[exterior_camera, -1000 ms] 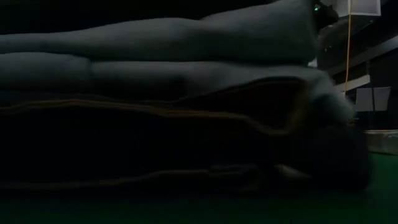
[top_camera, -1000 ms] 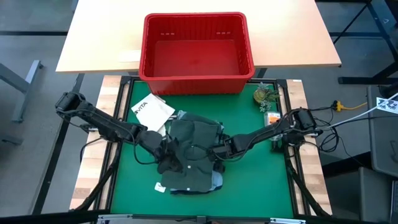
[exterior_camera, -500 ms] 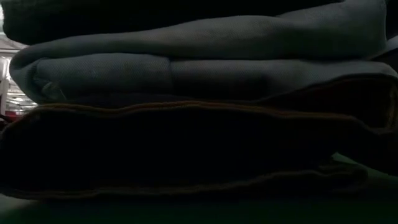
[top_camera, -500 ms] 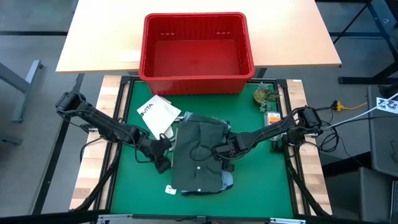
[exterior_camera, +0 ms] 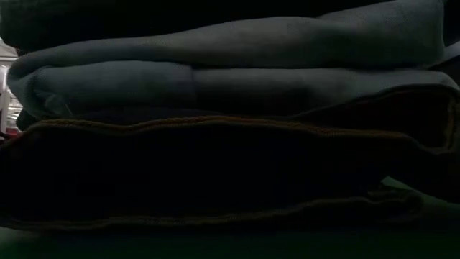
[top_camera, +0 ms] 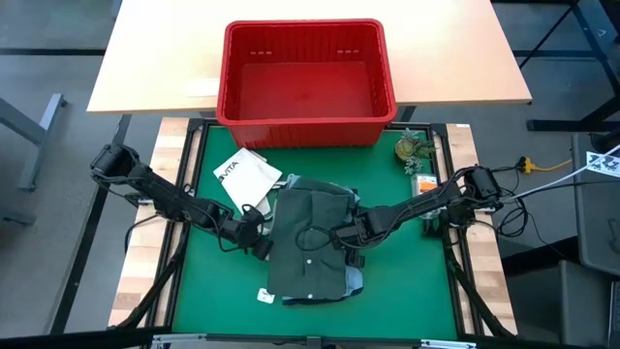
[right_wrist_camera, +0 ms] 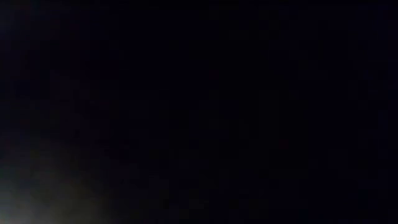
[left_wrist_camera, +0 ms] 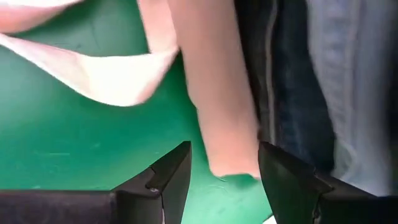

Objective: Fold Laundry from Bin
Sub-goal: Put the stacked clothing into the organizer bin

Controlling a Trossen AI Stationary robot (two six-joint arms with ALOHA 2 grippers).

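Green matting covers the working tabletop, with a pale wooden tabletop beyond it carrying the bin, which stands empty at the far edge. Going left to right: the left arm reaches in from the mat's left side, and its left gripper lies at the left edge of the laundry. In the left wrist view its jaws stand apart over bare green mat, holding nothing, with a pale fabric strap running between them and dark and light blue denim just beside. A white tote bag lies near the stack's far-left corner; black printing on it reads "VITA", possibly cut short. The laundry is a folded stack at mat centre, a dark olive-green piece on top and light blue denim showing at its near-right corner; the low view shows stacked folded layers. A small white tag lies by the near-left corner. Open mat remains on the near side and to the right. The right gripper rests on the stack's right edge; whether its jaws are apart cannot be told. A small greenish object sits at the far-right corner.
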